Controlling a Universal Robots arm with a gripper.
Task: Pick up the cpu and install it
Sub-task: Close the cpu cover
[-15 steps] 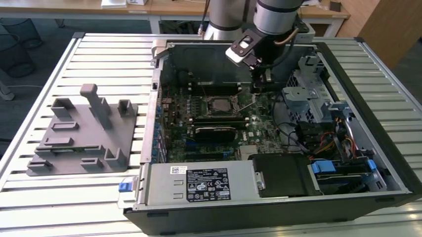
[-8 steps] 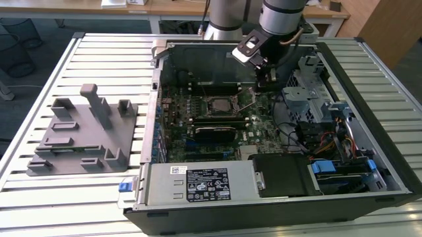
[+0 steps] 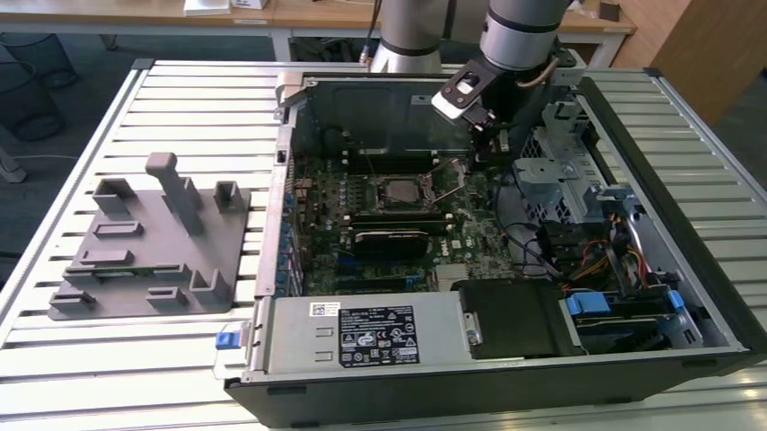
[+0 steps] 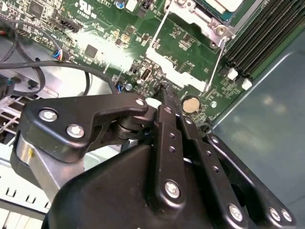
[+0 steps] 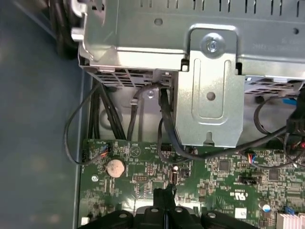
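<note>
One chip, the cpu (image 4: 226, 5), is seen lying pale top up in the socket (image 3: 401, 190). It is judged already seated there. The hold-down frame (image 4: 176, 71) is swung open to one side of the socket, and the lever (image 4: 217, 62) is stood off beside it, so the chip is left uncovered. The gripper (image 4: 164, 90) is held low over the board (image 4: 95, 28), just beside the socket on the open-frame side. Its fingers are pressed together with nothing seen between them. A closed tip suits pressing, not grasping.

The cpu top is caught close up in the second wrist view. The first wrist view is aimed away from the socket, at the coin cell (image 5: 115, 166), cables (image 5: 167, 124) and drive cage (image 5: 209, 95). The grey tray (image 3: 150, 242) is placed by the exterior view well apart from the socket.
</note>
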